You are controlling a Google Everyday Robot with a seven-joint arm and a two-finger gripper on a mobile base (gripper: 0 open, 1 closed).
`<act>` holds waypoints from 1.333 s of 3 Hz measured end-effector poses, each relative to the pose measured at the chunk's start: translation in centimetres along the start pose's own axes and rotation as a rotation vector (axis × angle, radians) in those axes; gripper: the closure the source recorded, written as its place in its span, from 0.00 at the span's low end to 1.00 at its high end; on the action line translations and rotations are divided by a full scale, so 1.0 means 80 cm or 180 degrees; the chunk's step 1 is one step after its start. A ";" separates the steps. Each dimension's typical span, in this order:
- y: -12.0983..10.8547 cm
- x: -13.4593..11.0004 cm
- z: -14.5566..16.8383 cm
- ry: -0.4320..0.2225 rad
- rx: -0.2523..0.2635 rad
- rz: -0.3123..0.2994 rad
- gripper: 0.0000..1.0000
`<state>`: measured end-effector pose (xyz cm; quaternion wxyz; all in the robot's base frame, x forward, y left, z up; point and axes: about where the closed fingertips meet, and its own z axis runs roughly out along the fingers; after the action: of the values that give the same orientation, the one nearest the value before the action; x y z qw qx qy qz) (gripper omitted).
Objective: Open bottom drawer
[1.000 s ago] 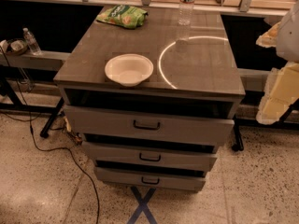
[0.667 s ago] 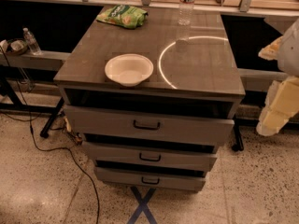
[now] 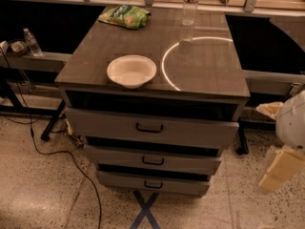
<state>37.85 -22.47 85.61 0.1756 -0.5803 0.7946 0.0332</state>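
Camera view. Gripper sits at the lower right of the scene, a cream-coloured piece hanging below a rounded white arm segment, over the speckled floor. It is clear of the cabinet and touches nothing. It is open.

Left of the gripper and slightly lower: the bottom drawer, a grey wood-grain front, lowest of three, with a small black bar handle at its middle. A dark gap runs above the front. The gripper is well apart from that handle.

Left of the gripper at about its own height: the middle drawer. Above that, the top drawer, widest-looking front. Each carries the same black handle.

Up and left of the gripper: the cabinet top, with a bright ring-shaped reflection. On it stand a white bowl near the front edge, a green snack bag at the far left corner and a clear water bottle at the back.

Far left of the gripper: a black cable trails over the floor. A blue tape cross marks the floor just in front of the bottom drawer.
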 end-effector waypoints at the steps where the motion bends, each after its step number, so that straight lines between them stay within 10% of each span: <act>1: 0.057 0.013 0.102 -0.0078 -0.0240 -0.0126 0.00; 3: 0.071 0.016 0.125 -0.0051 -0.0187 0.0030 0.00; 4: 0.109 0.022 0.206 0.0078 -0.0131 0.0237 0.00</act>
<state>33.24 -17.01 68.32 0.1526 -0.5541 0.8168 0.0489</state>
